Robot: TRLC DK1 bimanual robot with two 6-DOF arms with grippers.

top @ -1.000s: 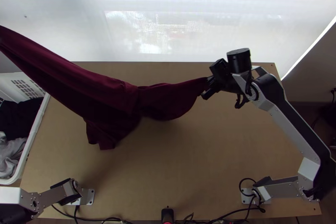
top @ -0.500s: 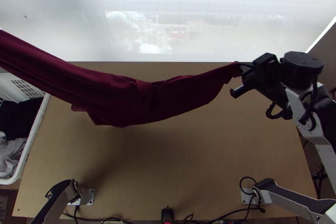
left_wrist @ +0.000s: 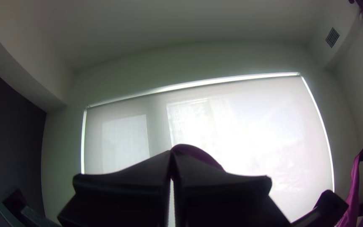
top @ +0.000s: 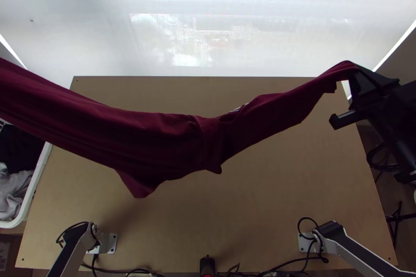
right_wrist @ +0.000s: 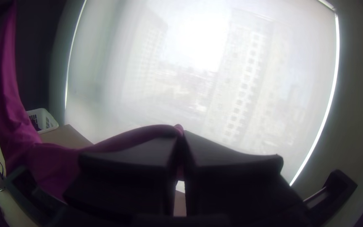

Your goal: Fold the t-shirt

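Note:
My right gripper (top: 359,71) is at the upper right in the top view, shut on one end of the dark red t-shirt (top: 156,136). The shirt hangs bunched and stretched lengthwise over the table, rising toward the left edge. In the right wrist view the right gripper (right_wrist: 180,136) pinches the shirt (right_wrist: 55,162) at its fingertips, and the cloth sags off to one side. The left wrist view has my left gripper (left_wrist: 172,155) with its fingers together on a bit of the shirt (left_wrist: 196,154), held high before the window blind.
A white basket (top: 39,178) with dark and grey cloth stands at the table's left side. The wooden table (top: 270,194) lies below the shirt, with cables and a small black device (top: 207,265) at its near edge. A window blind (top: 208,27) is behind.
My right gripper has moved right, drawing its end of the shirt along. The shirt's middle has shifted right, and a corner now hangs lower toward the near side.

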